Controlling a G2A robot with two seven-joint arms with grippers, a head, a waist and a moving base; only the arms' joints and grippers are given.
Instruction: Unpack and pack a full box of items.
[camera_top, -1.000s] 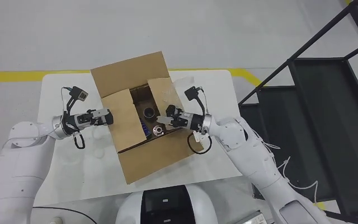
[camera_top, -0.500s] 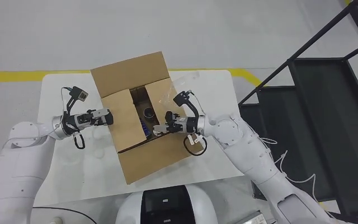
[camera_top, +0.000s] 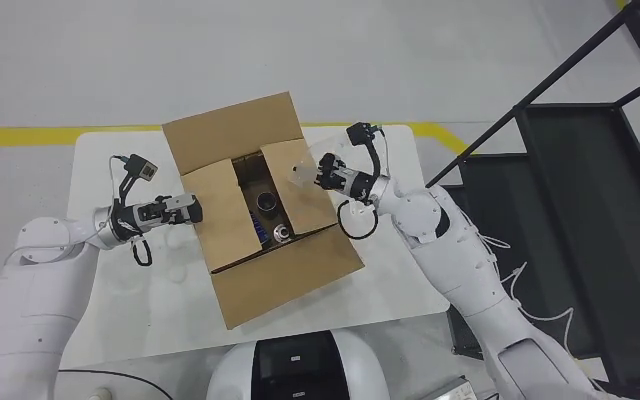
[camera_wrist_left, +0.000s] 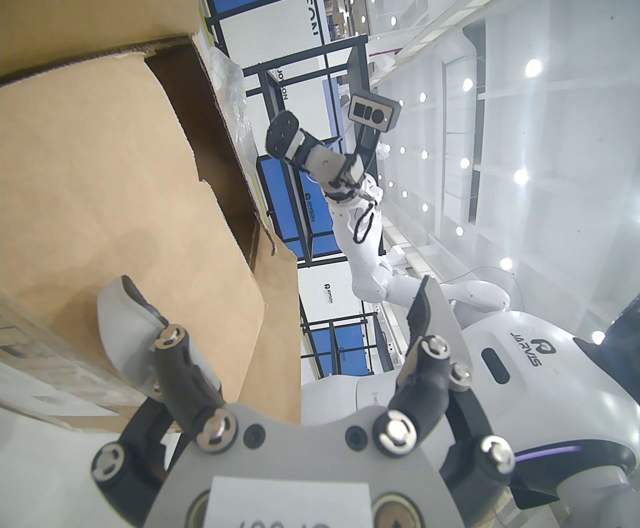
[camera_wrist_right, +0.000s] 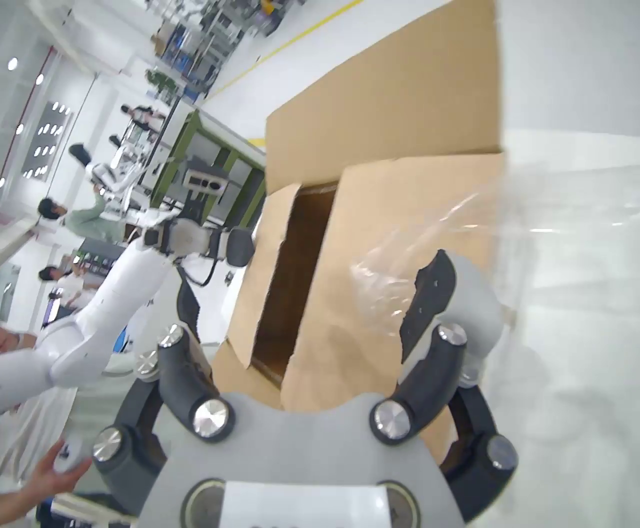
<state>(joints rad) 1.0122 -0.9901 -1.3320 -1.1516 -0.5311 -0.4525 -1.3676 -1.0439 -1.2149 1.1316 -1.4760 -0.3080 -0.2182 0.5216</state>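
Observation:
An open cardboard box (camera_top: 290, 270) stands on the white table (camera_top: 110, 300), its far and near flaps spread outward and its left and right flaps lying inward over part of the opening. Inside lie dark round items (camera_top: 267, 202) and a blue item (camera_top: 258, 231). My right gripper (camera_top: 316, 178) (camera_wrist_right: 310, 285) hovers open over the box's right flap (camera_top: 285, 160), and a clear plastic bag (camera_top: 303, 170) (camera_wrist_right: 450, 220) drapes against one of its fingers (camera_wrist_right: 437, 285). My left gripper (camera_top: 192, 208) (camera_wrist_left: 275, 295) stands open beside the left flap (camera_top: 215, 215) (camera_wrist_left: 100, 190), with nothing between its fingers.
A black metal stair frame (camera_top: 540, 150) stands right of the table. A yellow floor line (camera_top: 60, 134) runs behind it. Bare tabletop lies left of the box and at the right near corner (camera_top: 400, 290).
My right gripper has risen out of the box's inside and moved toward the far right, over the right flap, with the clear plastic at it. The left arm has kept still.

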